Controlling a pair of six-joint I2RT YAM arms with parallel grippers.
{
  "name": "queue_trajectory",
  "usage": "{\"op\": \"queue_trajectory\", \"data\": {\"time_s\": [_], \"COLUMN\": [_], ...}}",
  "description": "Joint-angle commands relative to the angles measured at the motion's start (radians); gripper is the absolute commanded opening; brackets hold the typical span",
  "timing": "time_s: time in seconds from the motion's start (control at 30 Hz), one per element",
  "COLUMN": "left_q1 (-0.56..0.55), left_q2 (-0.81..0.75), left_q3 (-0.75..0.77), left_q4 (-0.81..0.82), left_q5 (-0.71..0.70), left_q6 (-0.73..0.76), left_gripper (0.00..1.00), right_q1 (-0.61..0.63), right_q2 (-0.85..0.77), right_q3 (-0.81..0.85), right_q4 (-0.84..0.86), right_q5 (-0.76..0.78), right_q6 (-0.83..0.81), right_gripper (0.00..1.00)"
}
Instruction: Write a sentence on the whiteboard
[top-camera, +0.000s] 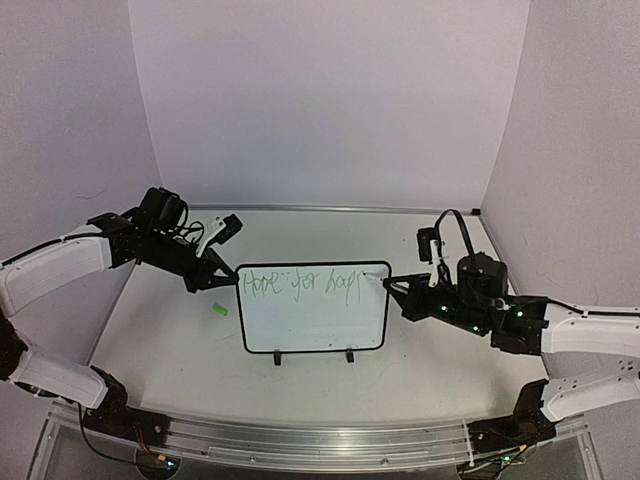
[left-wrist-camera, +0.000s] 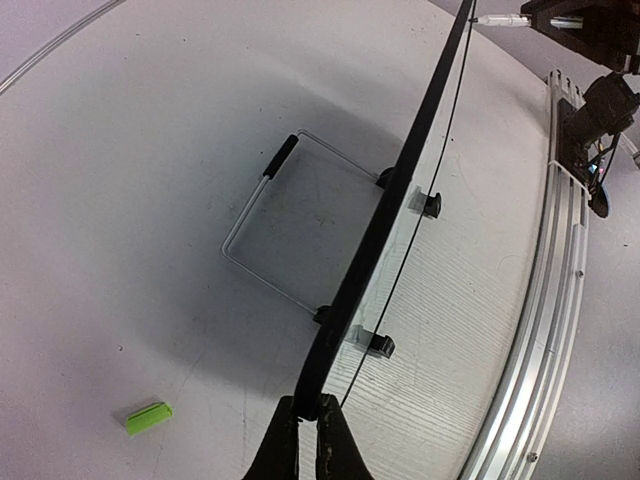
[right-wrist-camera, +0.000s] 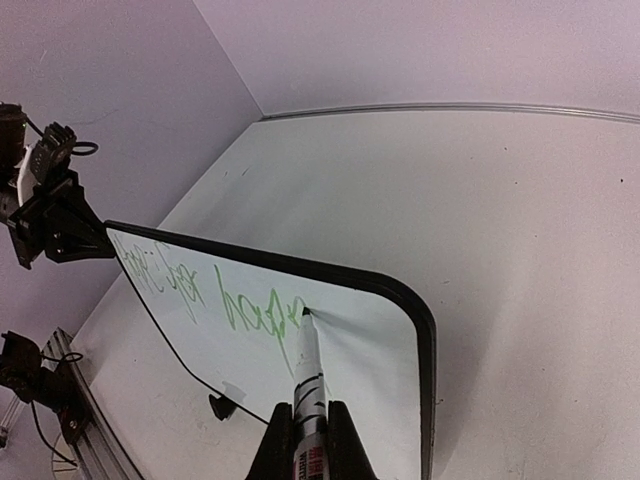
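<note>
The whiteboard (top-camera: 312, 320) stands tilted on its two black feet in the middle of the table. It bears light-green writing, the sentence (top-camera: 300, 283), reading roughly "Hope for happ" in one line along its top. My left gripper (top-camera: 222, 280) is shut on the board's top left corner; the left wrist view shows its jaws pinching the black edge (left-wrist-camera: 372, 240). My right gripper (top-camera: 400, 290) is shut on a white marker (right-wrist-camera: 308, 375), whose tip touches the board at the end of the green writing (right-wrist-camera: 250, 312), near the top right corner.
A green marker cap (top-camera: 220, 310) lies on the table left of the board, and shows in the left wrist view (left-wrist-camera: 148, 416). A wire stand (left-wrist-camera: 290, 225) props the board from behind. A metal rail (top-camera: 300, 440) runs along the near edge. Lilac walls enclose the table.
</note>
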Motion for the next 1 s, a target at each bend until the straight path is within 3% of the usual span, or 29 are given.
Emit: {"op": "queue_trajectory", "data": {"time_s": [0.0,0.57,0.97], "left_q1": [-0.008,-0.008,-0.008], "left_q2": [-0.001,-0.002,-0.002], "left_q3": [0.016,0.016,0.017], "left_q4": [-0.019,-0.019,-0.019], "left_q5": [-0.037,-0.04,-0.04], "left_q6": [0.024,0.024,0.023], "left_gripper": [0.0,0.0,0.0], "right_q1": [-0.002,-0.002,-0.002], "right_q2": [0.0,0.063,-0.086], "right_q3": [-0.018,0.013,-0.056], "right_q4": [-0.014,0.03,0.077], "right_q5": [0.026,-0.014,0.006], "right_q6": [0.021,0.007,0.01], "right_gripper": [0.0,0.0,0.0]}}
